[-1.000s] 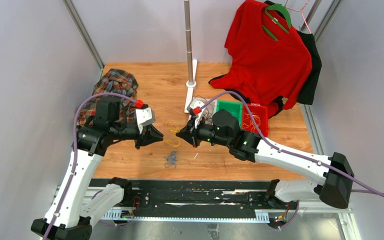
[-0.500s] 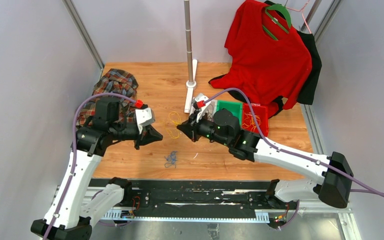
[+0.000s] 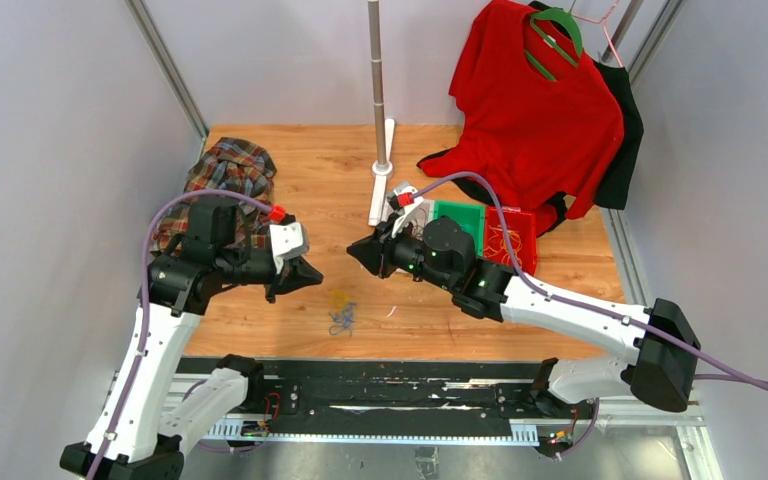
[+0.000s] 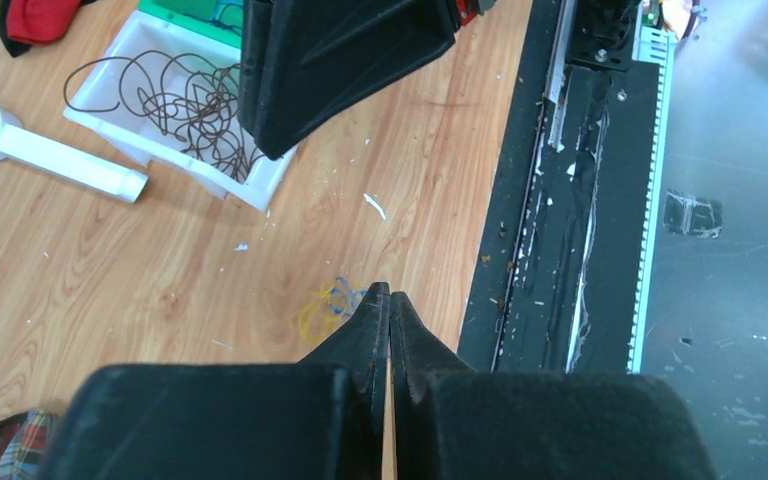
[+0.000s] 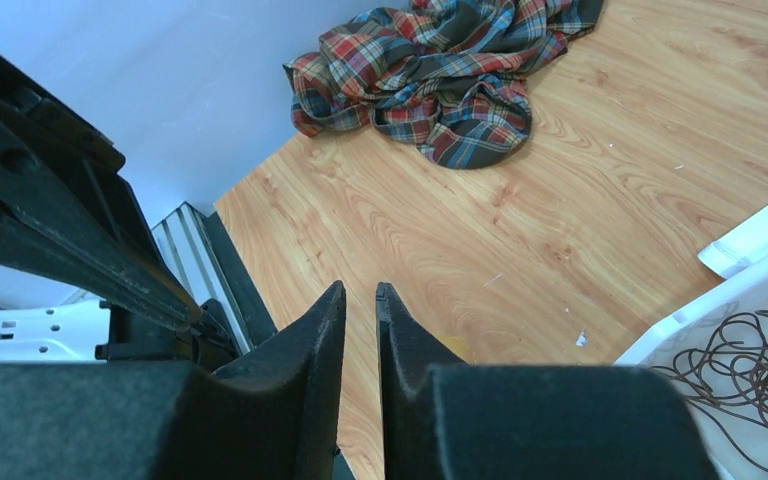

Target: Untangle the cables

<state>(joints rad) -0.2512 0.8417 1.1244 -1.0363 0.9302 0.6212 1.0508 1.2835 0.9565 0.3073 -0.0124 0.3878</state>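
Your left gripper (image 4: 388,290) is pinched shut with nothing between its fingers. Your right gripper (image 5: 360,290) has its jaws slightly parted, also empty. Just past the left fingertips, a small yellow-and-blue wad (image 4: 328,305) lies on the table (image 4: 110,270), its strands touching, so that pair looks unsorted. Farther off, a dark cable (image 4: 175,105) sits loosely coiled in the white tray (image 4: 190,174), and yellow loops (image 3: 505,240) lie in the red bin (image 3: 530,225). Sorting seems well along.

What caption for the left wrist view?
Shut left gripper near a yellow-blue cable tangle on the table; dark cables in white tray.
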